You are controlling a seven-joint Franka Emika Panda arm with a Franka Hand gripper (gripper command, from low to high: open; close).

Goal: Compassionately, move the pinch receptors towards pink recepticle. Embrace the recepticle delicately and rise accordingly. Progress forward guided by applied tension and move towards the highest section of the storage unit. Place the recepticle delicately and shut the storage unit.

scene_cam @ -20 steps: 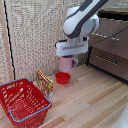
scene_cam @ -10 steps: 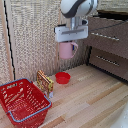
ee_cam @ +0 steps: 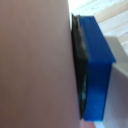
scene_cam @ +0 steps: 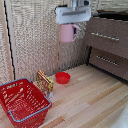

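The pale pink mug [scene_cam: 67, 33] hangs high above the floor, held under the white boxy head of my gripper [scene_cam: 69, 25], its handle toward the exterior view's right. The gripper is shut on the mug; its fingers are mostly hidden by the mug and head. The dark brown dresser [scene_cam: 107, 45] stands at the exterior view's right, just beyond the mug, with silver bar handles [scene_cam: 104, 36]. Its top edge looks open at the upper right. In the wrist view the mug's pink wall [ee_cam: 35, 65] fills most of the picture, pressed against a blue-tipped finger [ee_cam: 97, 75].
A flat red bowl [scene_cam: 62, 77] lies on the wooden floor below the mug. A yellow-brown box [scene_cam: 45, 82] stands beside a large red plastic basket [scene_cam: 22, 102] at the exterior view's lower left. A wicker-textured wall is behind.
The gripper has risen with the mug from just above the red bowl to about the level of the dresser's upper drawer, shifting slightly toward the dresser.
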